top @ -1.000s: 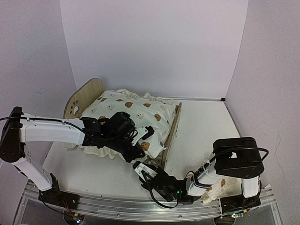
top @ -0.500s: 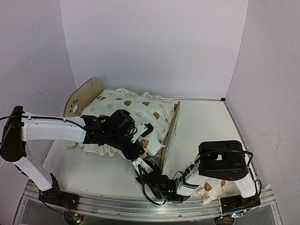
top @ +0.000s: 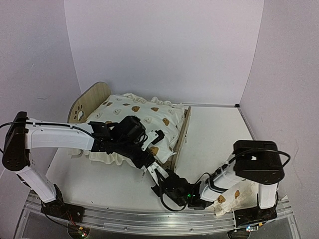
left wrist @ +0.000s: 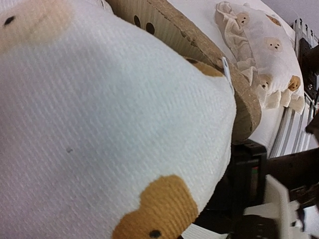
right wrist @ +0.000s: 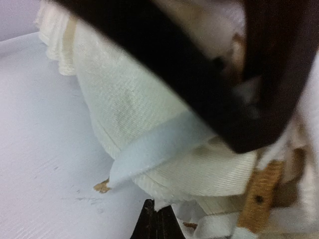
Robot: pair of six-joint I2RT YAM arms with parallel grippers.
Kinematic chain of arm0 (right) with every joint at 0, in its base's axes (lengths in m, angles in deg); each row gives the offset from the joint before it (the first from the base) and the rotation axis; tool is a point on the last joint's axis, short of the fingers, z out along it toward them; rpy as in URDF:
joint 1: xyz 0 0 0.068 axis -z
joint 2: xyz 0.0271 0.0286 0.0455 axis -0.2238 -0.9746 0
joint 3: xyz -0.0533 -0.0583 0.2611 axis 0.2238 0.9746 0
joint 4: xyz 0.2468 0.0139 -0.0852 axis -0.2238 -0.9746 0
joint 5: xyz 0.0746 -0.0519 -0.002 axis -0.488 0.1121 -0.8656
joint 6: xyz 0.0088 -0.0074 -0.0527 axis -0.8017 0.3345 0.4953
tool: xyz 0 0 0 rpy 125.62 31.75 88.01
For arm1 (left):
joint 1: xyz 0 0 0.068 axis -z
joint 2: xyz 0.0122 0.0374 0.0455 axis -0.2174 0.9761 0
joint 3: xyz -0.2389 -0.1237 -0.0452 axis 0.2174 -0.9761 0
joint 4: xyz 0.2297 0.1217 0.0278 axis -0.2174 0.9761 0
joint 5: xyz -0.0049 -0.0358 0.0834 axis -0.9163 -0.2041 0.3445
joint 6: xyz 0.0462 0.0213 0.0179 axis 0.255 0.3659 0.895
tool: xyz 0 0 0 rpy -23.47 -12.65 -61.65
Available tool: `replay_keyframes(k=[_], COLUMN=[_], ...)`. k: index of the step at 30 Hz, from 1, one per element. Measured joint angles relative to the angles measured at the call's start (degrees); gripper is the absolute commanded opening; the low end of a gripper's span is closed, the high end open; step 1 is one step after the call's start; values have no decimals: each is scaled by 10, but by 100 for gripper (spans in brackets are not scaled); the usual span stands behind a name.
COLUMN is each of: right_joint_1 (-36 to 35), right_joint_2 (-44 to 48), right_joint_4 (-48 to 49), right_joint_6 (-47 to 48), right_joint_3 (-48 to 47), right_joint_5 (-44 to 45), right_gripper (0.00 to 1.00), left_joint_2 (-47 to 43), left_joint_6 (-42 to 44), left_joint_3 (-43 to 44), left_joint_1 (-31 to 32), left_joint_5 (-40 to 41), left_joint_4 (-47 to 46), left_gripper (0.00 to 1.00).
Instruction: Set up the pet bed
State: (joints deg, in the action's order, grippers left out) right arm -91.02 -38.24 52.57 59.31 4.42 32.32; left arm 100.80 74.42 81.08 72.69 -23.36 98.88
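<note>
The pet bed (top: pixel 90 103) sits left of centre, the cushion (top: pixel 132 113) lying over it. My left gripper (top: pixel 153 141) is closed at the cushion's near corner, and my right gripper (right wrist: pixel 157 221) is shut on thin white fabric just below. Both wrists crowd that corner, so I judge a lift could collide them or drag the light frame askew.

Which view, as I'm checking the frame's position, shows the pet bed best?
Top external: the pet bed shows from headboard to footboard, under the cushion. Left wrist catches only a wooden edge beside cushion fabric; right wrist, a blurred wooden sliver.
</note>
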Motion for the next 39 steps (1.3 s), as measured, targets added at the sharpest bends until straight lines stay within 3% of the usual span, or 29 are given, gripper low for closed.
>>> replay_keyframes(k=[6, 12, 18, 21, 25, 28, 33, 39], right_joint_1=[9, 6, 11, 8, 7, 7, 7, 6], right_joint_2=[166, 203, 298, 369, 429, 436, 424, 399], right_joint_4=[-196, -382, -526, -559, -572, -567, -562, -585], right_joint_6=[-60, -54, -51, -76, -136, -177, -222, -250], right_joint_3=[49, 47, 68, 86, 110, 121, 125, 119], right_joint_5=[-218, -376, -376, -347, -305, -285, -278, -310], right_gripper=[0, 0, 0, 9, 8, 8, 28, 36], left_joint_2=[9, 30, 49, 49, 47, 39, 26, 26], left_joint_6=[-2, -4, -4, -5, -15, -29, -52, -85], left_joint_3=[10, 26, 26, 26, 18, -7, -40, -57], left_joint_1=[-5, -15, -21, -25, -32, -32, -11, 19], left_joint_5=[-2, -6, -14, -23, -63, -97, -129, -138], left_joint_4=[0, -8, -5, -6, -22, -47, -69, -102], left_gripper=[0, 0, 0, 0, 0, 0, 0, 0])
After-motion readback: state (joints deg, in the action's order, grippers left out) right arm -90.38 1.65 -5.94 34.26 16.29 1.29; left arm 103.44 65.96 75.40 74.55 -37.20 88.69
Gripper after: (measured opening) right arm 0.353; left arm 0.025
